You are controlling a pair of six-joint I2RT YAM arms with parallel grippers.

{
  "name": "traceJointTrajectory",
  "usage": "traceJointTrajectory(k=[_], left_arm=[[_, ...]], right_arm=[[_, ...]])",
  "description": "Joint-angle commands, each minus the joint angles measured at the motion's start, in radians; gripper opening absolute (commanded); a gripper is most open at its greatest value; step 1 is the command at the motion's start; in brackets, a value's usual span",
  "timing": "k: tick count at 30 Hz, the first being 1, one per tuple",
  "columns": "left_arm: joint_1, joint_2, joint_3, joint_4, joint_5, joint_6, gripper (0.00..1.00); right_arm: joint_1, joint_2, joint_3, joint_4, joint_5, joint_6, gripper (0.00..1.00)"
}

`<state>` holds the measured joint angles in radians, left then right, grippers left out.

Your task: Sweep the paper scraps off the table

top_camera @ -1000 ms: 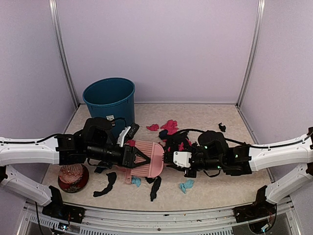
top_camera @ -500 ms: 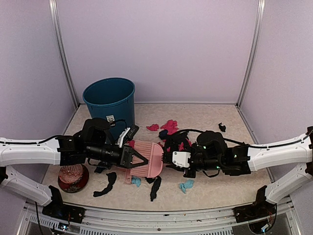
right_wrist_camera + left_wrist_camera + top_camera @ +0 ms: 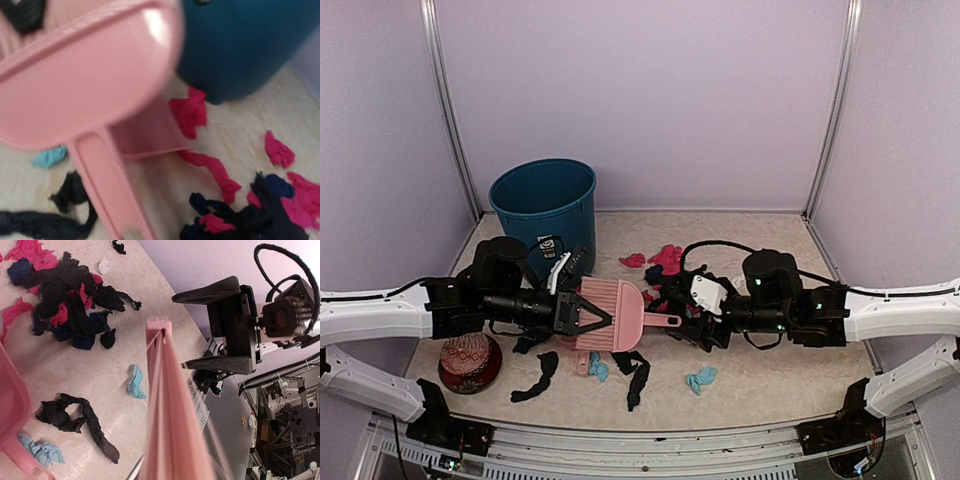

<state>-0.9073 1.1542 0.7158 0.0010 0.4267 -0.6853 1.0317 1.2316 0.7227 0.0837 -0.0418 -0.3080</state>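
Paper scraps point(image 3: 668, 262), soft and crumpled, lie over the middle of the beige speckled table point(image 3: 770, 370). The thickest heap, black, magenta and dark blue, sits just right of centre. A small black scrap point(image 3: 775, 260) and a white one point(image 3: 103, 266) lie further back, apart from it. Nearer the arms are two long black twists point(image 3: 535, 377) and a few light teal bits point(image 3: 700, 379). Above the scraps hangs a pink plastic tool with a flat ribbed head and long handle point(image 3: 620, 315). The left gripper point(image 3: 592, 316) is clamped on its head, and the handle points at the right gripper point(image 3: 180, 332). That claw stands wide with nothing between its fingers, just short of the handle's end. Under the tool a pink plastic tray point(image 3: 12, 410) rests on the table. The picture edge cuts most of it off, so from here I cannot tell what it holds; one teal scrap lies just beside its corner. At the back left stands a round dark teal plastic bin point(image 3: 542, 205); I can see only its plain inner wall, not the bottom. At the near left a dark red bowl point(image 3: 455, 378) holds a red patterned ball point(image 3: 470, 355), partly covered by the left arm. The right wrist view is blurred and mostly filled by the pink tool.
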Motion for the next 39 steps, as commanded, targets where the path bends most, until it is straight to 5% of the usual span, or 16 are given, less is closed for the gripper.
traceJointTrajectory(k=[1,6,11,20,39], left_arm=[[0.028,-0.073,-0.044,0.049,-0.023,0.04,0.0],[0.032,-0.14,-0.087,0.098,-0.052,0.086,0.0],[0.034,-0.203,-0.167,0.251,-0.016,0.098,0.0],[0.033,-0.204,-0.19,0.411,0.069,0.088,0.0],[0.019,-0.162,-0.202,0.525,0.117,0.059,0.0]], right_arm=[[-0.064,-0.076,-0.005,0.004,-0.092,0.232,0.76],[-0.14,-0.073,-0.005,0.044,-0.199,0.431,0.76],[-0.246,-0.037,-0.033,0.202,-0.523,0.626,0.76],[-0.255,0.103,-0.035,0.544,-0.806,0.955,0.73],[-0.199,0.218,0.039,0.792,-0.87,1.123,0.47]])
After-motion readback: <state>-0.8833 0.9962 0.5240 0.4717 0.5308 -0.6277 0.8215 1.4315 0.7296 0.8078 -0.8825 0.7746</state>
